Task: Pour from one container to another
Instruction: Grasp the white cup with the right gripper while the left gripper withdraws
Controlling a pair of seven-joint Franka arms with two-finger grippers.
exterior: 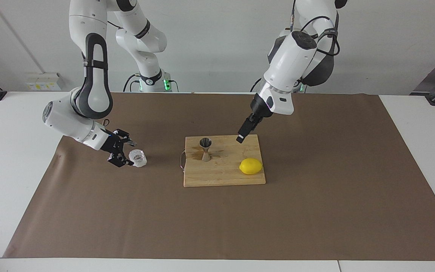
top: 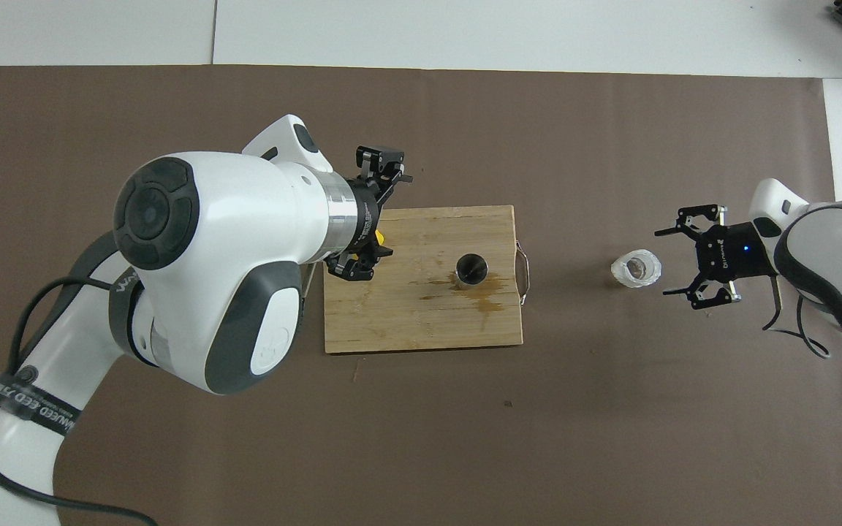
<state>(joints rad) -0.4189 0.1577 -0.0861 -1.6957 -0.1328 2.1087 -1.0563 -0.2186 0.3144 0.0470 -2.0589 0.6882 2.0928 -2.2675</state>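
Standing on the brown mat (exterior: 315, 211) toward the right arm's end of the table, the glass cup (exterior: 138, 158) is upright and free of any grip. The right gripper (exterior: 121, 153) sits low just beside it, on the side toward that arm's end, with its jaws spread wide and pointed at the cup; from overhead the fingertips (top: 673, 233) reach either side of a gap that faces the cup (top: 636, 268), and whether any tip touches the glass is hard to tell.

The jigger (exterior: 205, 149) stands upright on the wooden board (exterior: 221, 175), near the board's edge toward the right arm, with a wet stain (top: 490, 299) spread on the wood around its foot. A lemon (exterior: 250, 166) lies on the same board toward the left arm's end, well apart from the jigger.

The left gripper (exterior: 241, 136) hangs over the board's edge farthest from the robots, roughly above the lemon. Its jaws are wide apart and hold nothing; overhead, it (top: 368, 215) covers most of the lemon.
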